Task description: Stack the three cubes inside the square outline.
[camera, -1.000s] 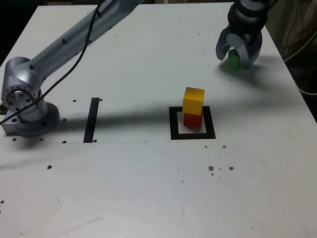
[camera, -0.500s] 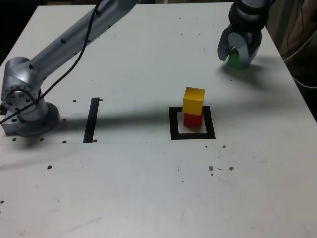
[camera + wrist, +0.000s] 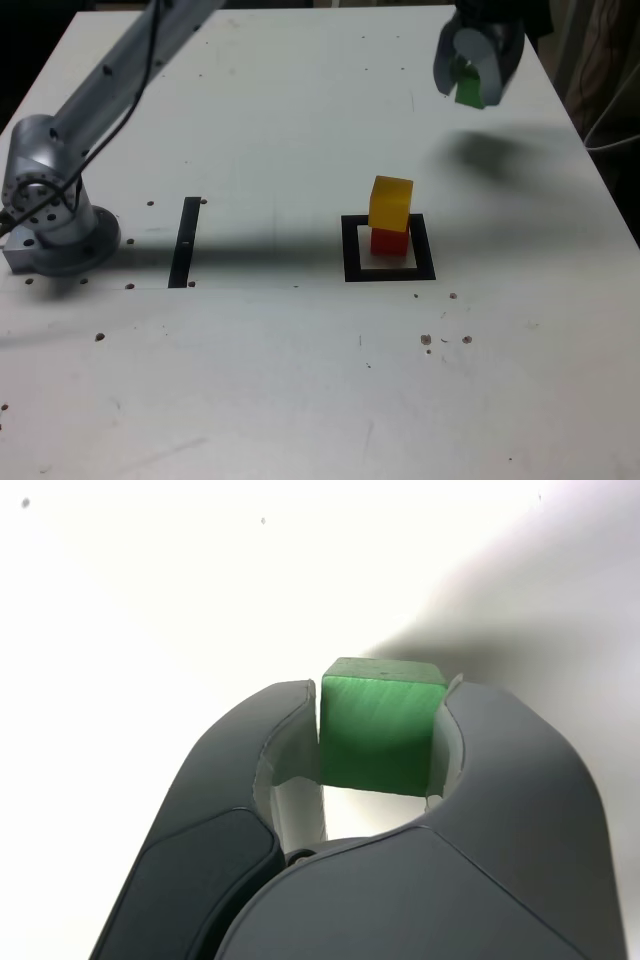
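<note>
In the upper right of the exterior frame we see the gripper (image 3: pixel 474 72) clamped on the green cube (image 3: pixel 468 91), holding it clear above the white table (image 3: pixel 300 380), its shadow beneath. Near the frame's centre, the yellow cube (image 3: pixel 390 203) sits slightly askew on the red cube (image 3: pixel 389 241), inside the black square outline (image 3: pixel 351 250).

no readable text, labels, or signs
</note>
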You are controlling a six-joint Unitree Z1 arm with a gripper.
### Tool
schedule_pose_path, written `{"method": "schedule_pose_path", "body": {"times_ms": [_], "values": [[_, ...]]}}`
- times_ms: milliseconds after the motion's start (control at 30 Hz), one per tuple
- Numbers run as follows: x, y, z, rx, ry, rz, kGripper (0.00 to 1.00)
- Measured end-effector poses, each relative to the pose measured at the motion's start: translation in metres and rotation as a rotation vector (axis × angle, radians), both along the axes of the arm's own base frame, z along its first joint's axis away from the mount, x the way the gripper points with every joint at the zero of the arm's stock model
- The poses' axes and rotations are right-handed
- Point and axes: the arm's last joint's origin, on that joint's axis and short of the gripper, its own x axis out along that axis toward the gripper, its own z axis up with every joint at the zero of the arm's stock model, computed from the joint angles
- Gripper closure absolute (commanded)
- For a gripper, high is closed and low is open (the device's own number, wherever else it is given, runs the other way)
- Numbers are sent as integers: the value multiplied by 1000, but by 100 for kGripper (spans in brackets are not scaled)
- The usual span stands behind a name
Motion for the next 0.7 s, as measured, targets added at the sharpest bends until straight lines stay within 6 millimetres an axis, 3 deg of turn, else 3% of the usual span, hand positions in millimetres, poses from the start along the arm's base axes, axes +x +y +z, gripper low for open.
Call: {"method": "schedule_pose_path", "body": {"times_ms": [200, 500, 700], "values": [[-33, -18, 34, -13, -32, 46, 83], [-84, -74, 92, -63, -131, 101, 83], [-86, -119, 78, -92, -64, 119, 83]]}}
